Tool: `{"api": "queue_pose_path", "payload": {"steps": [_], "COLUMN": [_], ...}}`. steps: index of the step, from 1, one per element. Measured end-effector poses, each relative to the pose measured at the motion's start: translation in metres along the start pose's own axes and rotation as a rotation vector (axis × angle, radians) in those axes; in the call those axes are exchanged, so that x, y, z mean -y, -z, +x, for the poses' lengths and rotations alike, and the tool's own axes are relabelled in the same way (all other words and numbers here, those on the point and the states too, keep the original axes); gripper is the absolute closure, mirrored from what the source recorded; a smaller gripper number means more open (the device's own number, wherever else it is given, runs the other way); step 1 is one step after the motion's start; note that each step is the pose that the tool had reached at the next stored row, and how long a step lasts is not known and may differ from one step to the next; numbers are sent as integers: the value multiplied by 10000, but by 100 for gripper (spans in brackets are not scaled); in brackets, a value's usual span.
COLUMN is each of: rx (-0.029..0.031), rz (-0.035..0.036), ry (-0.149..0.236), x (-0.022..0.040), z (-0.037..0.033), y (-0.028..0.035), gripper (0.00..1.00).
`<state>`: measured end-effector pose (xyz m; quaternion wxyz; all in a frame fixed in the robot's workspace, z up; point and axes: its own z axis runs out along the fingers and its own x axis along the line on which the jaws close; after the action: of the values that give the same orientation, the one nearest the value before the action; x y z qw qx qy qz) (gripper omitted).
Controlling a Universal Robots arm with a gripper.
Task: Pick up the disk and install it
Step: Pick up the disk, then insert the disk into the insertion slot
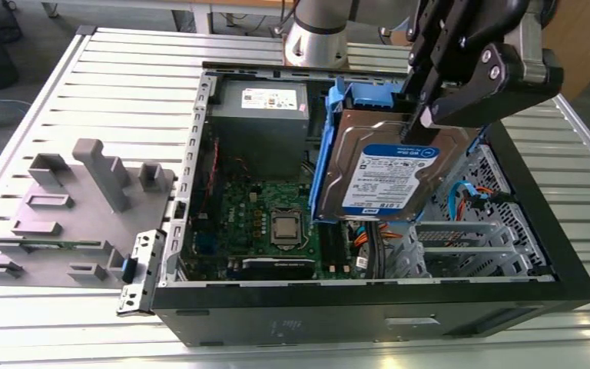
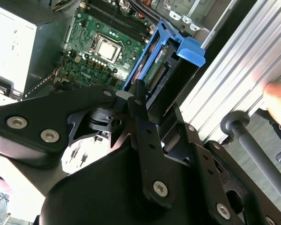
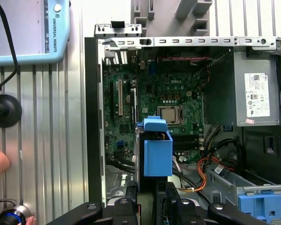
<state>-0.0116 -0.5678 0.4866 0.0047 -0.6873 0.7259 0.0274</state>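
Hand (image 1: 418, 123) is clenched on the upper end of the disk (image 1: 392, 173); the jaws are drawn close, with only the drive and its blue bracket (image 1: 326, 154) between them. The disk hangs tilted, label sideways, over the open computer case (image 1: 377, 323), which lies on the slatted counter (image 1: 111, 84). It is just beside the motherboard (image 1: 264, 207), toward the case wall at the exterior view's right. Its lower end is near the cables (image 1: 362, 238); I cannot tell if it touches them. To do this step well, I think the bracket should go down slowly and straight along its bay, without pressing on the cables, and the grip should not slip.
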Motion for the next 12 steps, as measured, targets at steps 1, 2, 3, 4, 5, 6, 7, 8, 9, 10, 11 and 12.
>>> {"api": "queue_pose_path", "payload": {"steps": [1, 2, 3, 4, 5, 6, 7, 8, 9, 10, 11, 12], "rx": [0, 0, -1, 0, -1, 0, -1, -1, -1, 0, 0, 0], "rz": [0, 0, 0, -1, -1, -1, -2, -3, -3, -4, -5, -7], "ry": [0, 0, 0, 0, 0, -1, -1, 0, 0, 0, 0, -1], "x": [20, 42, 64, 88, 112, 139, 166, 195, 223, 251, 280, 311], "z": [-1, -2, -4, -5, -6, -8, -10, -11, -13, -14, -16, -17], "y": [0, 1, 1, 1, 2, 2, 4, 4, 4, 4, 4, 5], "gripper": [65, 65, 65, 65, 65, 65, 65, 65, 65, 65, 65, 65]}}
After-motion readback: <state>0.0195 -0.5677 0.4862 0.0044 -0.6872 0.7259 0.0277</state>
